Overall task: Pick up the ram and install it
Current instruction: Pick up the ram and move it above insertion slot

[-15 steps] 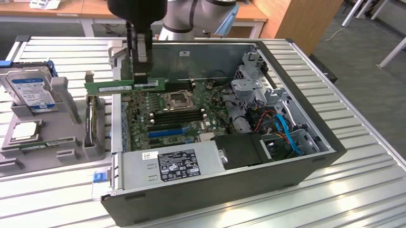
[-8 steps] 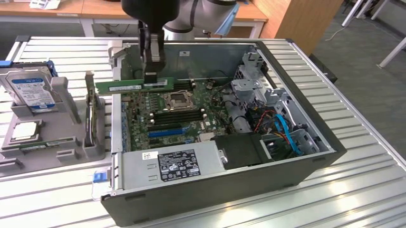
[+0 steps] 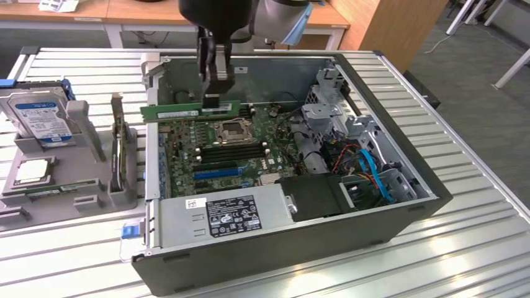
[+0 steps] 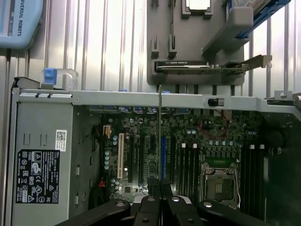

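Green and thin, the ram [image 3: 186,111] hung level in the gripper [image 3: 213,98], whose jaws were almost closed, pinching the stick by its upper edge. It was over the motherboard [image 3: 223,155] inside the open computer case [image 3: 398,205], just beyond the processor socket [image 3: 232,130], toward the exterior view's left.

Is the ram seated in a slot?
No. The gripper holds the ram up over the motherboard, clear of the slots.
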Controlling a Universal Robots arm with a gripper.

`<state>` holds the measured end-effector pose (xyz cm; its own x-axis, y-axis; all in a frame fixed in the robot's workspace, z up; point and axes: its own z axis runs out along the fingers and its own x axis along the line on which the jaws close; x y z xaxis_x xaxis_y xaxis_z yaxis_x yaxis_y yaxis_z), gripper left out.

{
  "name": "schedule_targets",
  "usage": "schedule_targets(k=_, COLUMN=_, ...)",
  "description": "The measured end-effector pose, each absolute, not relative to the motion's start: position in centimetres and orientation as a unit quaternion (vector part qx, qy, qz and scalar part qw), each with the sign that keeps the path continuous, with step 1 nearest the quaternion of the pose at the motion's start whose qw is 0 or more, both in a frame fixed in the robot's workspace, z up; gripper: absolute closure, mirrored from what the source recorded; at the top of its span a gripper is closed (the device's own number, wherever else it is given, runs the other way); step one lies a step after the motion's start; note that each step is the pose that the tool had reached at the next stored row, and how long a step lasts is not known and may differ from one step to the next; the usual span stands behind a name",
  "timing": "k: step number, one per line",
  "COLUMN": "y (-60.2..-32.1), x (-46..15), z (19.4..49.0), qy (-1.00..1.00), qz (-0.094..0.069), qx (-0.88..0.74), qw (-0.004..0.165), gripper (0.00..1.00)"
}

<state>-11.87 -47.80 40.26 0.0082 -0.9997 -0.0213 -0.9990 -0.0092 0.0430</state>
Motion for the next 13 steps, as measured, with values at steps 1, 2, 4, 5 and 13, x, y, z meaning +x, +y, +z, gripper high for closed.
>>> schedule_targets(k=1, y=-47.8, x=-11.6, z=40.3, qy=-0.704, qz=-0.023, qx=0.710, qw=0.008, gripper=0.89)
schedule_targets(k=2, y=-47.8, x=-11.4, z=40.3, qy=-0.704, qz=-0.023, qx=0.710, qw=0.008, gripper=0.89)
schedule_targets(k=4, y=-47.8, x=-10.9, z=40.3, qy=-0.704, qz=-0.023, qx=0.710, qw=0.008, gripper=0.89)
schedule_targets(k=5, y=-47.8, x=-10.7, z=40.3, qy=-0.704, qz=-0.023, qx=0.710, qw=0.008, gripper=0.89)
schedule_targets(k=13, y=-47.8, x=-8.9, z=40.3, qy=-0.704, qz=-0.023, qx=0.710, qw=0.008, gripper=0.89)
